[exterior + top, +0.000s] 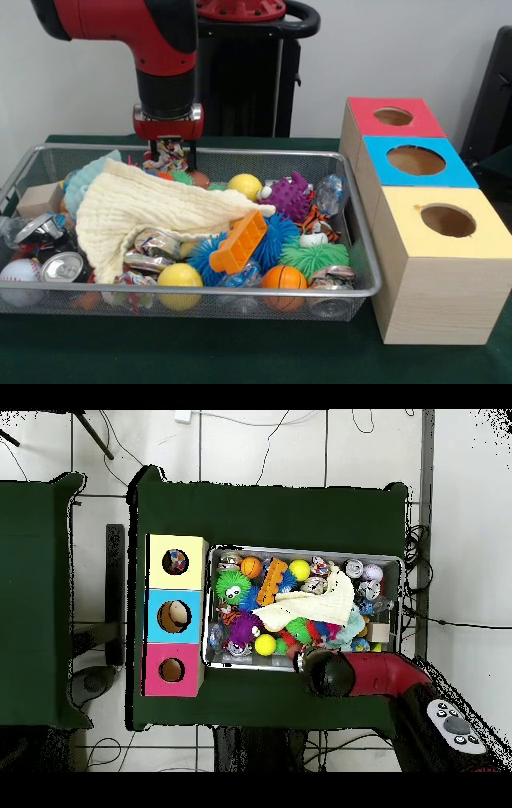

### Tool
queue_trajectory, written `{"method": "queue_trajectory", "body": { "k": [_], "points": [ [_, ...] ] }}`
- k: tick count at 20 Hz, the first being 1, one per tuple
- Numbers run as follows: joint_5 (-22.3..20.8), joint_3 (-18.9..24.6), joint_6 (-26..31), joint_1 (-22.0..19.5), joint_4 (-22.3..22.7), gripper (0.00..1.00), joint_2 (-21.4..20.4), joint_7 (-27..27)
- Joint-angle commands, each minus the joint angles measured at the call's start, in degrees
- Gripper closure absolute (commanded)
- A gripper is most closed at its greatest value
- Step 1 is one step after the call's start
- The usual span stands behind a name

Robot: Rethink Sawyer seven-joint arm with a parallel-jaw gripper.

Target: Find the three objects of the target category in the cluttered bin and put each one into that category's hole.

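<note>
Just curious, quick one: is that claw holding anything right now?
Gripper: closed on a cloth bundle, holding it at the far rim of the bin.

Three boxes stand in a row beside the wire bin (its clutter lies under a cloth).

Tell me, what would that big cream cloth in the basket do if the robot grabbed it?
The cream cloth looks soft and floppy: it sags over the toys beneath, so it would probably dangle. It seems light. Since it lies across the orange block and cans, lifting it might shift them.
</note>
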Motion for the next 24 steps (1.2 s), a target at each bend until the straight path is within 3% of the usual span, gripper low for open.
{"method": "queue_trajectory", "body": {
  "k": [1,16,21,24],
  "points": [
    [-2.72,1.14,-3.39,-0.63,-2.43,1.00,2.92,1.26],
    [-1.68,1.40,-2.28,0.21,-2.81,1.00,2.28,1.78],
    [4.40,6.44,3.08,-1.33,1.78,1.00,-6.67,-0.07],
    [9.89,8.50,10.60,-1.27,2.60,1.00,-12.16,-1.65]
  ]
}}
